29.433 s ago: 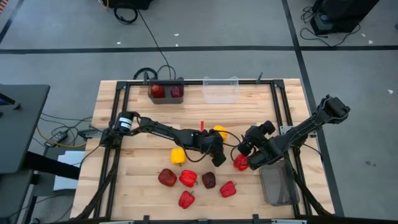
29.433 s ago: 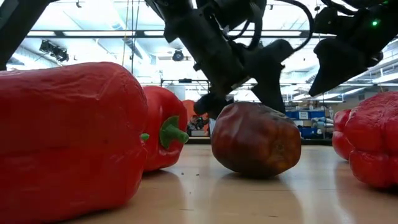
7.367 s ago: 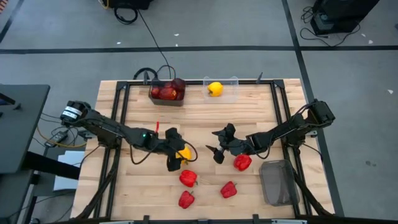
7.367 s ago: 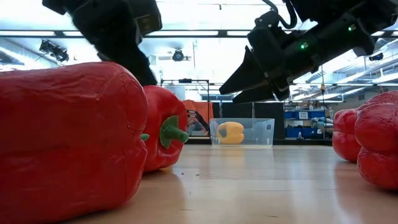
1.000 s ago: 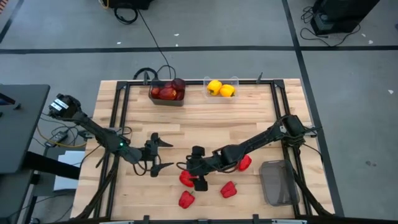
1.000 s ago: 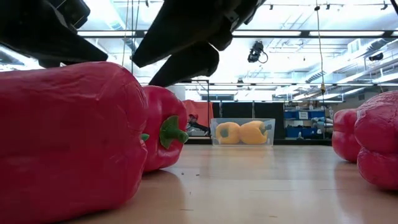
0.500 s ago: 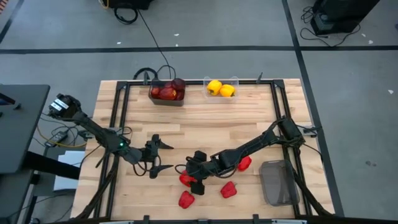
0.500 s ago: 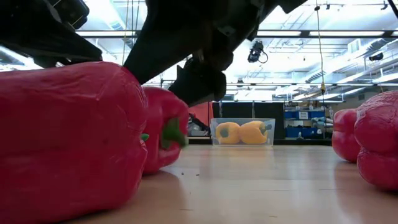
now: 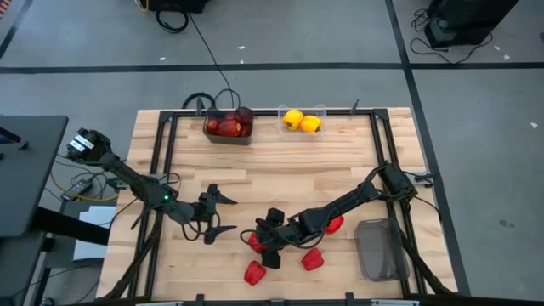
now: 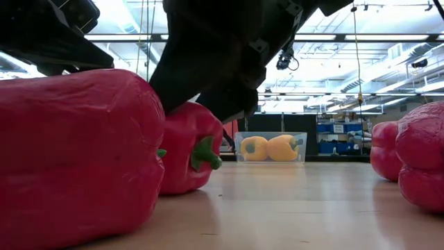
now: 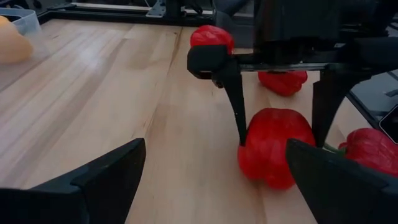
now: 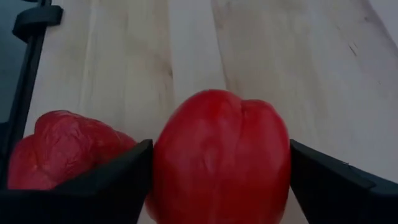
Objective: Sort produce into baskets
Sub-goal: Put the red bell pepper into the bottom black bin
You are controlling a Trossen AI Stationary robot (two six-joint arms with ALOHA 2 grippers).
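Observation:
My right gripper [image 9: 262, 244] stands over a red bell pepper [image 9: 254, 244] near the table's middle front and is closing on it. The same pepper shows in the left wrist view [image 11: 273, 146] and the low view [image 10: 187, 160]. My left gripper [image 9: 223, 212] is open and empty, just left of that pepper. Three more red peppers lie on the table: one at the near edge [image 9: 253, 272], one beside it to the right [image 9: 312, 259] and one farther right [image 9: 334, 223]. The dark grey bin [image 9: 228, 126] holds maroon fruits. The clear bin [image 9: 302, 123] holds two yellow peppers. My right gripper is closing on the red pepper from its two opposite sides [image 12: 163, 168], one finger [image 11: 239, 121] on each flank. The fingers come from above, slanting down. The pepper lies on its side with its underside on the table, and its green stem [image 10: 206, 154] points toward the table's right side.
The empty grey mesh bin [image 9: 378, 248] stands at the near right. The black frame rails [image 9: 161, 161] run along the table's edges. Bare wood lies between the peppers and the two far bins.
My right gripper has come down and a little toward the near edge, around the red pepper. The pepper has turned about on the table: in the low view its stem has swung to the right and downward. My left gripper has risen.

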